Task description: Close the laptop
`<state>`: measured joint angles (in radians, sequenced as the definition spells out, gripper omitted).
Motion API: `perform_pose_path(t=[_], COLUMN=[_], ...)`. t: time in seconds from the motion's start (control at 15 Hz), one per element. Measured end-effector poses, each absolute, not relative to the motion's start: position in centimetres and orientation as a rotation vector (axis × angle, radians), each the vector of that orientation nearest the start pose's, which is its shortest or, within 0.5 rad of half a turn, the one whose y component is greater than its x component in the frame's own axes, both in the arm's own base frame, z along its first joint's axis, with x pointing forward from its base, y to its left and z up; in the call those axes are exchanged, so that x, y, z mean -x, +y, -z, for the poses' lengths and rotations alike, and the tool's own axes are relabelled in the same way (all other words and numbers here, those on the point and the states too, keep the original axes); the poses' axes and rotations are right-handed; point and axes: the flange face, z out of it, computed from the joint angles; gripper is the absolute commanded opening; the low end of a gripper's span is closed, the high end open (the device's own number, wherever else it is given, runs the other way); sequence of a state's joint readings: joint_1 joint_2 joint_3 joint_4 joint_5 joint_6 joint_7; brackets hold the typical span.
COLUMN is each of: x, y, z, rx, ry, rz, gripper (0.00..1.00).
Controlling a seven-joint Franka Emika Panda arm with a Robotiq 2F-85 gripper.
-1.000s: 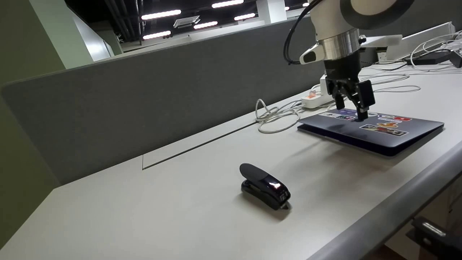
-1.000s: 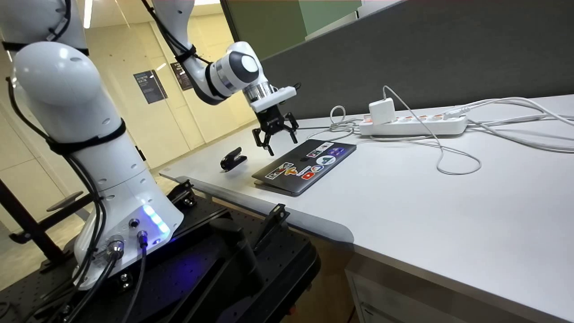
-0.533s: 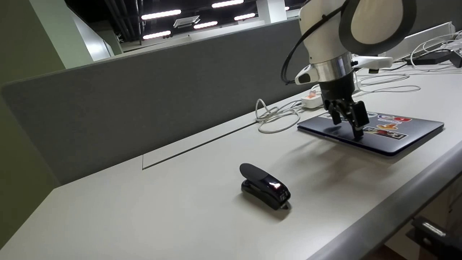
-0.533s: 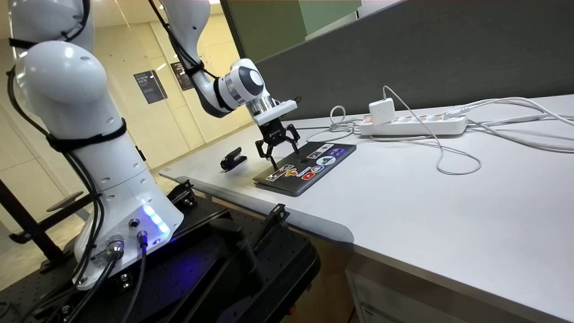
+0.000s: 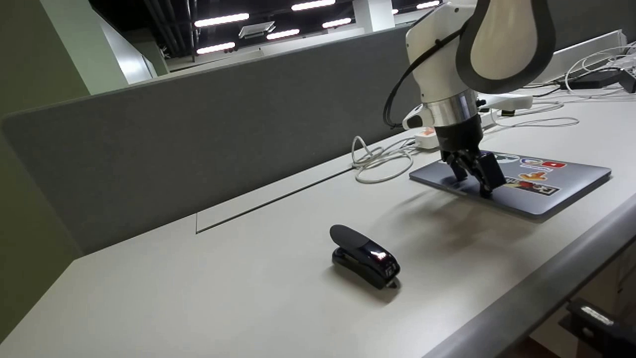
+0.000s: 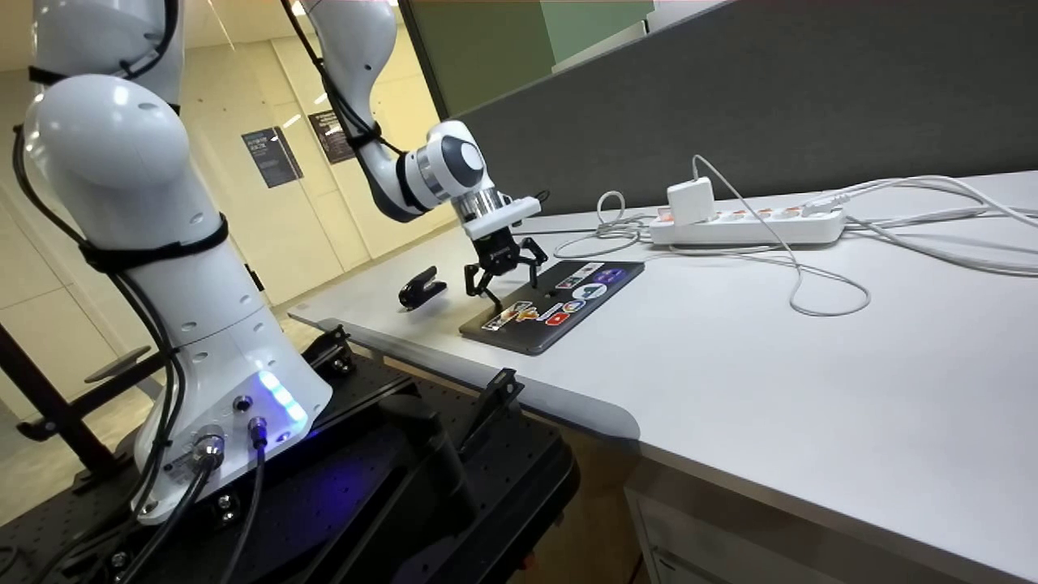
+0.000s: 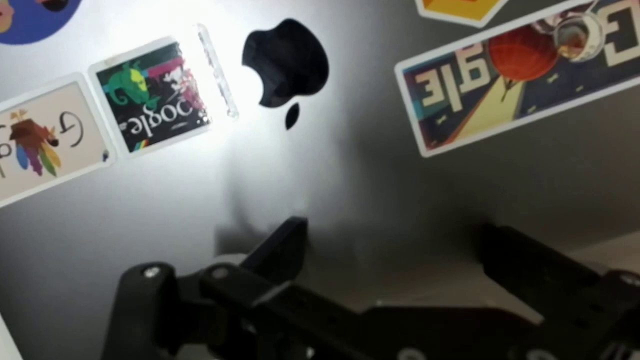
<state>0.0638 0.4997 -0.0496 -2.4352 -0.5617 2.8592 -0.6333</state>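
On the desk (image 6: 770,349) I count one closed laptop (image 6: 545,298) and one black stapler (image 5: 365,256); over the laptop hangs one gripper (image 7: 394,230), two fingers (image 7: 281,250) spread wide.

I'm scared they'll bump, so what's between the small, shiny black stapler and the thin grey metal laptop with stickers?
Bare, flat, off-white tabletop with a soft shadow lies between the stapler and the laptop; an exterior view shows it.

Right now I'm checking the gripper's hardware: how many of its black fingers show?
2: in the wrist view, one black finger below the black apple-shaped logo, another black finger below the red-balloon sticker.
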Motion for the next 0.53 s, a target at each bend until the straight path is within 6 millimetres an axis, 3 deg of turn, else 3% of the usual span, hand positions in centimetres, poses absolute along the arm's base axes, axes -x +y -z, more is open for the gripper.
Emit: perform_pose_path(t=[0.2,0.53], x=[-45.9,-45.0], y=[3.6,4.1], z=[-11.0,-16.0], rx=[2.742,2.824], ry=[-1.744,-1.658], rz=[-0.185,-0.126], gripper=[1.0,1.0])
